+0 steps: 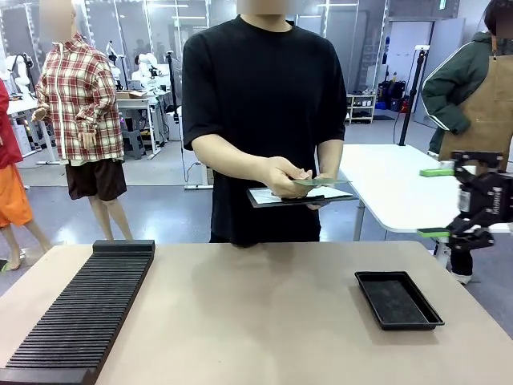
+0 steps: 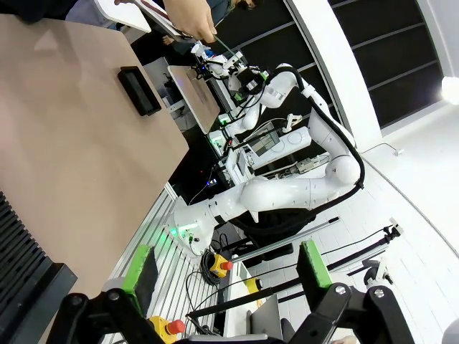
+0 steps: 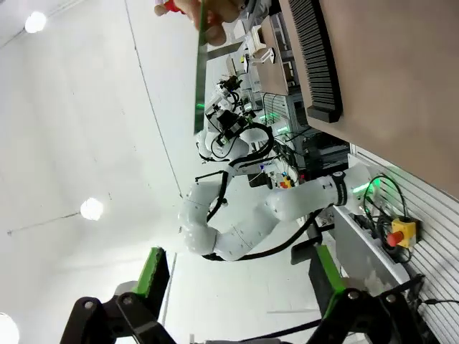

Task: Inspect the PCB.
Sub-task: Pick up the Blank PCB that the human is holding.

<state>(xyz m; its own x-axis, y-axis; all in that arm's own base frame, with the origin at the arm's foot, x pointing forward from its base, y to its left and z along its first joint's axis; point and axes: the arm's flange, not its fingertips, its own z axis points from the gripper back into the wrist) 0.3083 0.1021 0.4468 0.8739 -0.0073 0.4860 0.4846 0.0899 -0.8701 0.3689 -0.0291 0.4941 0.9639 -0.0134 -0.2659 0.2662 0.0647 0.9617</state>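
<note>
PCB (image 1: 321, 181): held by the person (image 1: 264, 104) at the far side of the table (image 1: 264, 337). It lies roughly flat, just above a dark clipboard (image 1: 300, 196) with white paper. One hand (image 1: 280, 175) grips the board's end from above. The other forearm (image 1: 329, 156) comes down behind board and clipboard.

Right gripper (image 1: 434, 202): hangs beyond the table's right edge, above table height, fingers pointing toward the middle. Jaws wide, one green pad above the other, nothing between them. The PCB is well apart from it, off to its left and a little higher. A shallow black tray (image 1: 398, 299) sits on the table between the two, lower down.

Right wrist view: right gripper (image 3: 237, 276) pads spread wide and empty. It looks past the left arm (image 3: 251, 222) and the black slotted rack (image 3: 315, 57).

Left gripper (image 2: 226, 269): fingers spread wide, empty, just off the table's near edge. The rack (image 2: 21, 258) is close by. The tray (image 2: 140, 91) and right arm (image 2: 287, 193) lie farther off, and the person's hand (image 2: 190, 18) is at the far end, well apart.
</note>
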